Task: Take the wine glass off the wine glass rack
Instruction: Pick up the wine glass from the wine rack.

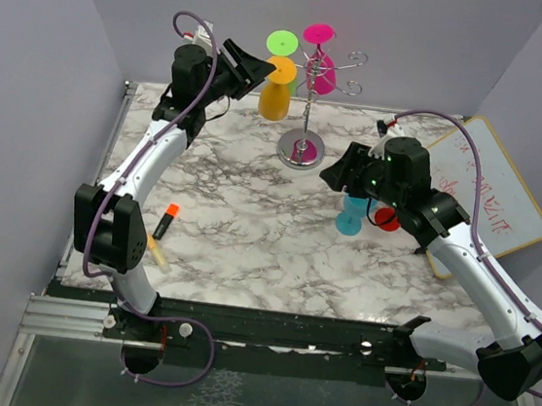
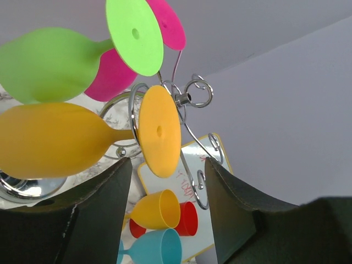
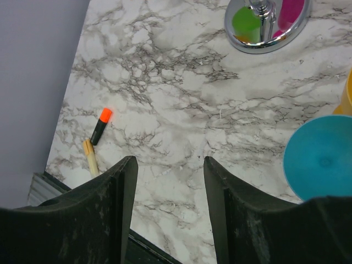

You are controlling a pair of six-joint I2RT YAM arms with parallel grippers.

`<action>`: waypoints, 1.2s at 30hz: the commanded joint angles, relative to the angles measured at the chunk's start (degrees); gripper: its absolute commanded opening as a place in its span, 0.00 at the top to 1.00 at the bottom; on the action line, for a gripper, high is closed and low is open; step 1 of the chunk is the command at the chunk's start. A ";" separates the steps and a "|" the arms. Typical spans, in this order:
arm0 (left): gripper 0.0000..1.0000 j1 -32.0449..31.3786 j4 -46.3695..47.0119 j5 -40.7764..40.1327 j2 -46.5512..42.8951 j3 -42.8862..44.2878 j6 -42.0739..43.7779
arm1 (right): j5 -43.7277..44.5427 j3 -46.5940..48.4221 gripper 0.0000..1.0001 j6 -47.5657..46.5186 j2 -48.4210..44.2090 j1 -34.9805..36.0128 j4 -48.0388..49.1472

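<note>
Both gape empty: left end effector (image 2: pixel 168 160), right end effector (image 3: pixel 169 159); right arm (image 1: pixel 463 235) half-hides the blue glass (image 1: pixel 350 224).

orange wine glass (image 1: pixel 275 101) | green wine glass (image 1: pixel 282 42) | silver wine glass rack (image 1: pixel 301 151) | grey-veined white marble table (image 1: pixel 234 223)

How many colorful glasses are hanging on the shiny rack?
3. On the rack, the orange glass hangs on the left, the green glass just behind it, and the pink glass at the back. No others seem hidden.
</note>
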 commanded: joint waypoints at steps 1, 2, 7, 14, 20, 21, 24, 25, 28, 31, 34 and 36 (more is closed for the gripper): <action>0.45 -0.76 -1.33 -1.05 2.42 3.47 1.15 | 1.45 -0.17 0.43 -0.87 0.26 -0.19 -1.73; 0.46 -0.87 -1.33 -0.98 2.80 3.73 1.15 | 1.50 -0.19 0.43 -0.87 0.20 -0.18 -1.73; 0.53 -1.40 -1.18 -0.74 4.41 4.79 1.23 | 1.48 -0.35 0.43 -1.05 0.16 -0.17 -1.82; 0.70 -1.77 -0.90 -1.67 4.51 4.27 1.49 | 1.48 -0.37 0.43 -1.70 0.04 -0.13 -2.16; 0.84 -1.77 -1.05 -2.78 4.23 4.35 1.94 | 2.88 -0.37 0.43 -1.87 -0.02 -0.17 -2.34; 0.84 -1.77 -1.14 -2.91 4.31 4.39 2.02 | 2.96 -0.37 0.43 -1.84 -0.03 -0.13 -2.35; 0.94 -1.77 -1.01 -2.83 4.50 4.44 1.79 | 3.32 -0.37 0.43 -1.91 -0.28 -0.18 -2.46; 0.95 -1.77 -0.80 -2.62 4.43 4.49 1.69 | 3.44 -0.37 0.43 -1.86 -0.37 -0.19 -2.50; 0.96 -1.77 -0.46 -2.26 4.09 4.41 1.34 | 3.59 -0.46 0.43 -1.84 -0.55 -0.14 -2.55; 1.00 -1.77 -0.52 -1.29 3.38 4.49 0.97 | 3.53 -0.37 0.43 -1.85 -0.44 -0.13 -2.63; 1.00 -1.71 -0.51 -1.47 1.90 3.43 0.53 | 3.58 -0.39 0.43 -1.82 -0.42 -0.19 -2.70; 1.00 -1.61 -0.14 -1.62 1.32 2.94 -0.11 | 3.42 -0.46 0.43 -1.75 -0.45 -0.19 -2.61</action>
